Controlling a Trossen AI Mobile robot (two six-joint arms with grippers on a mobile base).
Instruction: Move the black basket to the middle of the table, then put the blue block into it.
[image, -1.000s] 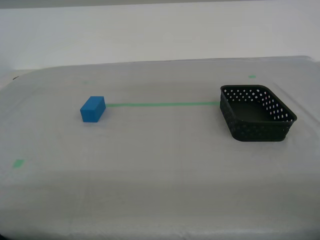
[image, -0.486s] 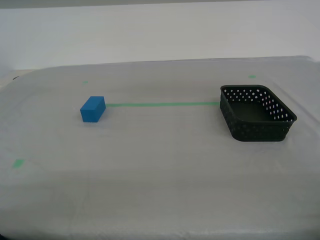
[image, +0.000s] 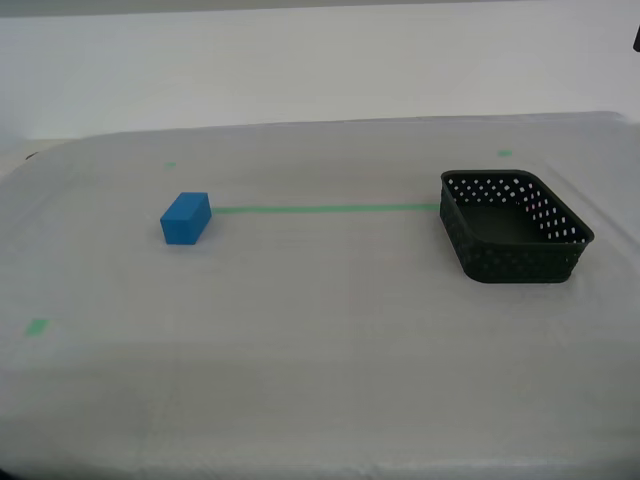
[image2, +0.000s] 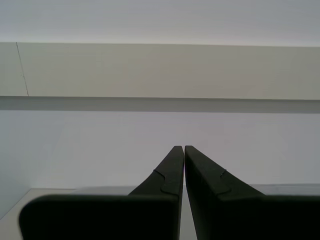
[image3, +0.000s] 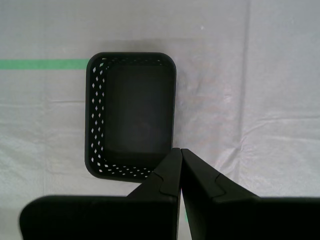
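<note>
While the black basket (image: 515, 227) sits at the exterior view's right and the blue block (image: 186, 218) lies far away, both the first gripper (image3: 180, 150) and the second gripper (image2: 183, 147) are closed on nothing, so no step is done.

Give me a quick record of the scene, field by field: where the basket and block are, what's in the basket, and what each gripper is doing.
black basket: on the table, toward the exterior view's right, at the end of the green tape line
basket contents: empty
blue block: on the table at the line's other end, toward the exterior view's left, apart from the basket
my first gripper: shut, holding nothing, above the basket
my second gripper: shut, holding nothing, facing a wall
</note>
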